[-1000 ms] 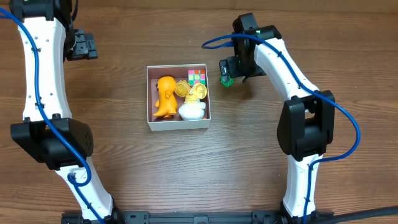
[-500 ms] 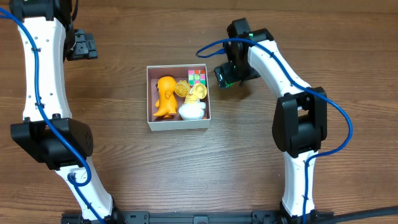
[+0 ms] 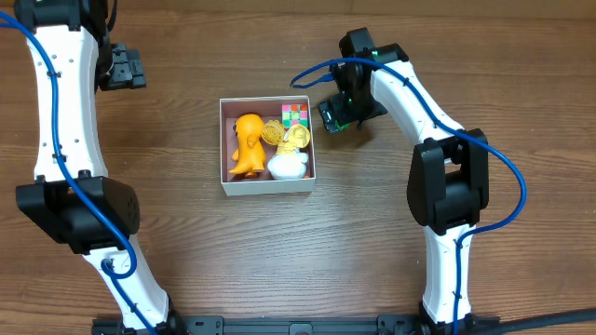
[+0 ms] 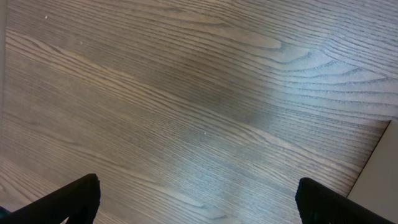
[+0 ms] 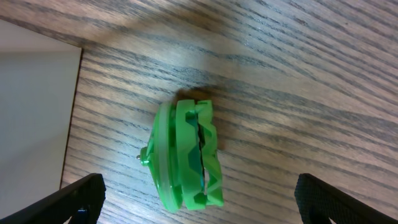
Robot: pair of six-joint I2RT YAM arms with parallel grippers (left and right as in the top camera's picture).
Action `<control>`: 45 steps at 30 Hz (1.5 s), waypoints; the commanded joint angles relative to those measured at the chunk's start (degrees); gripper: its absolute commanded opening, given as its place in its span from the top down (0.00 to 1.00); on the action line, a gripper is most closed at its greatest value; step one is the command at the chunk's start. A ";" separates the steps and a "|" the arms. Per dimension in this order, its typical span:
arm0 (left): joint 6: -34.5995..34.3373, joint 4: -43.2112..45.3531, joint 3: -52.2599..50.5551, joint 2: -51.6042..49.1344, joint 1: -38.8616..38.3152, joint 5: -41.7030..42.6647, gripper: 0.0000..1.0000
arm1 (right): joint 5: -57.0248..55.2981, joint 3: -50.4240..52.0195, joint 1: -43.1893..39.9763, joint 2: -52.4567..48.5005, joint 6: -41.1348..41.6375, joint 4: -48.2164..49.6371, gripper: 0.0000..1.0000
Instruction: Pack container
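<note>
The container (image 3: 270,186), a square white-walled box with a pink inside, sits mid-table and holds an orange toy (image 3: 246,144), a yellow toy (image 3: 293,138), a white toy (image 3: 286,167) and a colour cube (image 3: 295,114). A green spinning-top toy (image 5: 185,155) lies on the wood just right of the container's wall (image 5: 37,112). My right gripper (image 3: 337,113) is open above it, and in the right wrist view (image 5: 199,208) its fingers stand wide on either side without touching. My left gripper (image 3: 126,70) is open and empty at the far left; the left wrist view (image 4: 199,202) shows bare wood.
The table is brown wood. A pale edge (image 4: 380,168) shows at the right of the left wrist view. Both arms' white links and blue cables run down the left and right sides of the table.
My right gripper has moved slightly left and toward the container, now covering most of the green toy from above. The left arm has not moved.
</note>
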State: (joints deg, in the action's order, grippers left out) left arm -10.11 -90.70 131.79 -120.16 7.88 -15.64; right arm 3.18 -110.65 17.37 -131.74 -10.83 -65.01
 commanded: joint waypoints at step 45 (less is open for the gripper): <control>1.09 -0.09 1.07 -0.74 -0.02 0.24 0.00 | 0.96 0.09 0.24 -1.18 -3.13 5.01 0.00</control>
State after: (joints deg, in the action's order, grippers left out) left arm -10.11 -90.70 131.79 -120.16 7.88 -15.64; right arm 3.64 -110.65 17.37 -131.76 -13.56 -60.69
